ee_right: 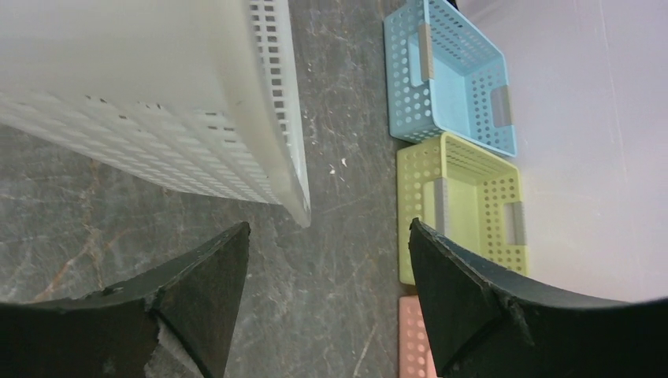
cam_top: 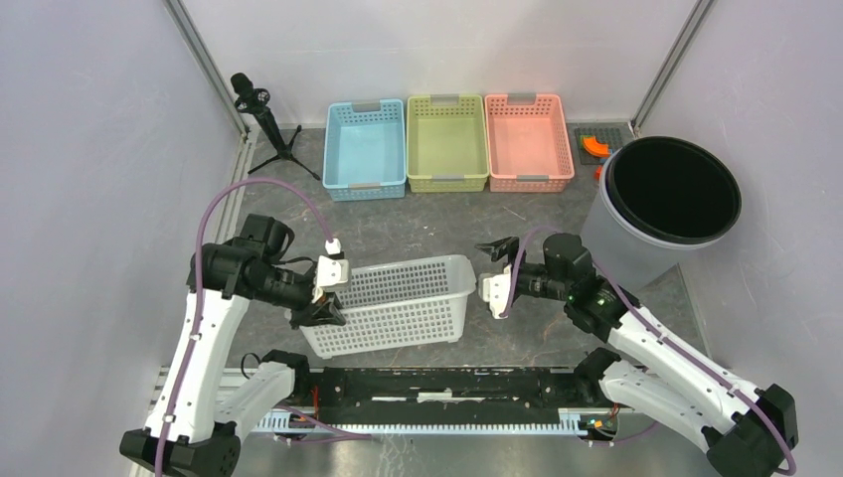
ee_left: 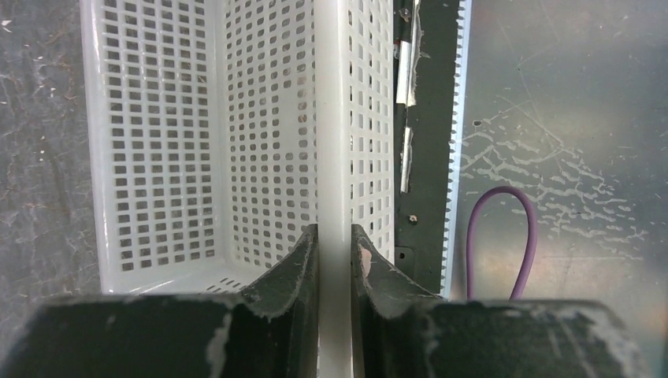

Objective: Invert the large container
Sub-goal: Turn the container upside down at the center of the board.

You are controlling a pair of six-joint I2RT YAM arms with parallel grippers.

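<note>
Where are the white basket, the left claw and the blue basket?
white basket [cam_top: 398, 323]: top external view, on its near side wall.
left claw [ee_left: 333, 232]: left wrist view, midway between the fingertips, shut on the white basket's rim.
blue basket [cam_top: 365, 149]: top external view, on its bare floor.

Centre front on table [cam_top: 437, 224]: large basket [cam_top: 393, 303], left gripper [ee_left: 335, 232] on its left end, right gripper [ee_right: 329, 224] just beside its right. Behind, three small baskets [cam_top: 447, 142] abreast; bin [cam_top: 636, 248] at right.
</note>
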